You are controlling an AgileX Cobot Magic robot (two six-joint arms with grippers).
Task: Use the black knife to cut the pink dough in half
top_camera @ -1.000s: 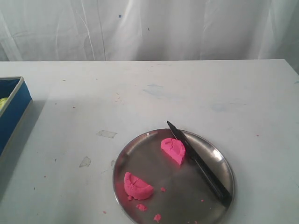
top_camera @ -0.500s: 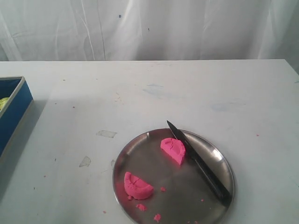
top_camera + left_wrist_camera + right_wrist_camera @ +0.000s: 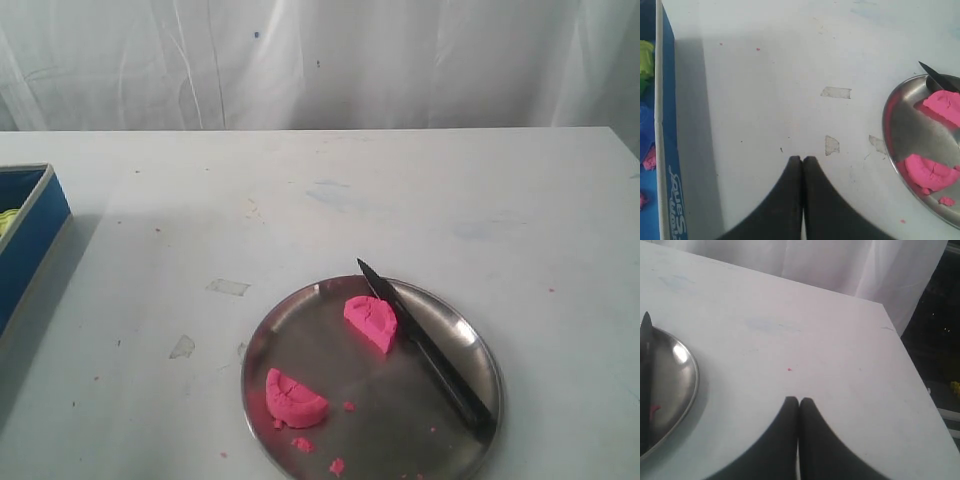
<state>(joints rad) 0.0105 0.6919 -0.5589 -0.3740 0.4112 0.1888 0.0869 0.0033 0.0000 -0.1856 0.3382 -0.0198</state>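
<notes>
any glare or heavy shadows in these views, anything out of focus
Exterior view: soft, even light, dull sheen on the steel plate, faint shadow beside the blue box. Left wrist view: broad grey shadow along the box; left gripper a dark, slightly soft silhouette. Right wrist view: bright glint on the plate's rim; right gripper likewise dark.

Round steel plate (image 3: 320, 345) near the front of a scuffed white counter (image 3: 400, 190), blue box (image 3: 40, 225) at its left edge, white curtain (image 3: 320, 60) behind.
</notes>
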